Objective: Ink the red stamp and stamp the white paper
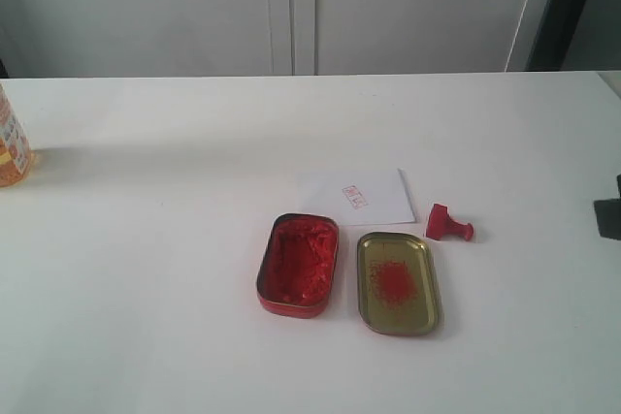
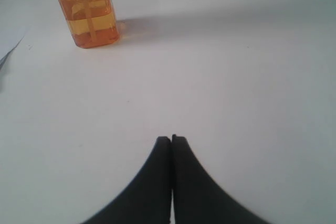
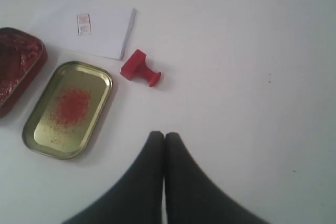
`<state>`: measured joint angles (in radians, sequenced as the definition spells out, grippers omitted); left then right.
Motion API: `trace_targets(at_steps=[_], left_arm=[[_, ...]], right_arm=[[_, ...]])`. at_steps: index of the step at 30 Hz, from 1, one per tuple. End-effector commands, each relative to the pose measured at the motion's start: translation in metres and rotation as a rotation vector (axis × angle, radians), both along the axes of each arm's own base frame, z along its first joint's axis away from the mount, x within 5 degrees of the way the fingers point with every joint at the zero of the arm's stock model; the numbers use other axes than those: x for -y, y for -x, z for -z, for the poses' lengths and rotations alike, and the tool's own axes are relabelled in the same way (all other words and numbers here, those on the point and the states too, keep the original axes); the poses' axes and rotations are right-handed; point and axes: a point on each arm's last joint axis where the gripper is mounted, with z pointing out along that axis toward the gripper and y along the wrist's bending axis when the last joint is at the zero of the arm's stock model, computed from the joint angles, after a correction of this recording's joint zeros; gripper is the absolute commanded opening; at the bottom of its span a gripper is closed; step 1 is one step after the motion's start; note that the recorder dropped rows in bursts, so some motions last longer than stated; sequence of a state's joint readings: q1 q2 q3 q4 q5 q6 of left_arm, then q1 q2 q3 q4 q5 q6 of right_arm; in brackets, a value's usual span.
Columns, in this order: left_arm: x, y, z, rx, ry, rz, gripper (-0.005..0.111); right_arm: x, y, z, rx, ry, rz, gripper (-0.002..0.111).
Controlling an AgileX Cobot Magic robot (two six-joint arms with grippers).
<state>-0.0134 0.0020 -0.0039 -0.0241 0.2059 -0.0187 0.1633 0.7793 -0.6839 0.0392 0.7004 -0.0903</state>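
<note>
Now the red stamp point(image 1: 448, 224) lies tipped just beside the white paper point(image 1: 378, 203).
Left gripper point(image 2: 171, 139) and right gripper point(image 3: 164, 135): fingers closed together, holding nothing.

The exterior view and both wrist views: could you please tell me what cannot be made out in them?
Imprint on the white paper: too small to read in the exterior and right wrist views.
Orange bottle: cut by the exterior view's left edge and the left wrist view's top edge.
Red stamp: lies on its side, printing face unseen.
</note>
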Motion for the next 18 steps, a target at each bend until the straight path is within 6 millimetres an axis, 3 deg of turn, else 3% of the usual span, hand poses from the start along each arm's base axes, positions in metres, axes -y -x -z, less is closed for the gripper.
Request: trace_targets(at_steps=[1, 12, 18], left_arm=[[0.000, 0.000, 0.001, 0.001, 0.004, -0.003, 0.000], [0.000, 0.000, 0.001, 0.001, 0.004, -0.003, 0.000], [0.000, 0.000, 0.001, 0.001, 0.004, -0.003, 0.000]], right_arm=[[0.005, 0.028, 0.000, 0.110, -0.041, 0.022, 0.000], [0.015, 0.089, 0.011, 0.335, -0.115, 0.039, 0.000], [0.019, 0.108, 0.022, 0.421, -0.124, 0.038, 0.000]])
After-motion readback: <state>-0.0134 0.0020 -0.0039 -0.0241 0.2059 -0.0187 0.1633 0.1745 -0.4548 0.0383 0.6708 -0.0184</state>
